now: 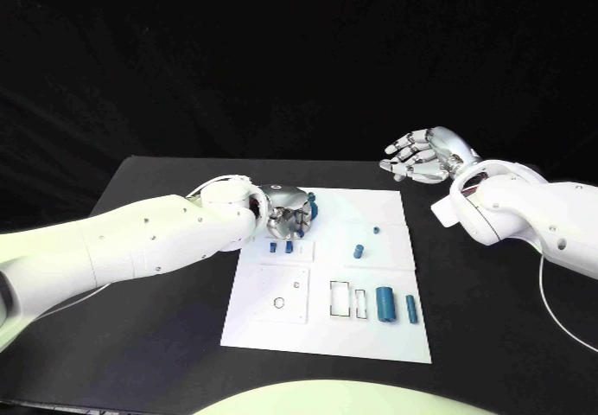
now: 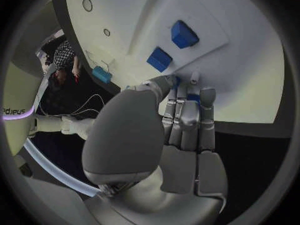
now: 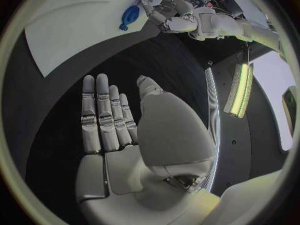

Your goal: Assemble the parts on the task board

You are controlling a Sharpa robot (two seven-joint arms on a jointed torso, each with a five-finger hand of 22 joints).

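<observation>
Blue part (image 1: 312, 207) — likely light, rigid, slick plastic; your left hand (image 1: 289, 219) pinches it at board's (image 1: 374, 337) 11 o'clock. Grip mid-body. Right hand (image 1: 423, 156) spread, empty.

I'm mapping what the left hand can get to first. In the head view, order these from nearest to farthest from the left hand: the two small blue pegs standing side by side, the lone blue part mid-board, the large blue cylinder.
1. Two small blue pegs, just below the left hand.
2. Lone blue part, mid-board towards the right.
3. Large blue cylinder, lower right of the task board.
</observation>
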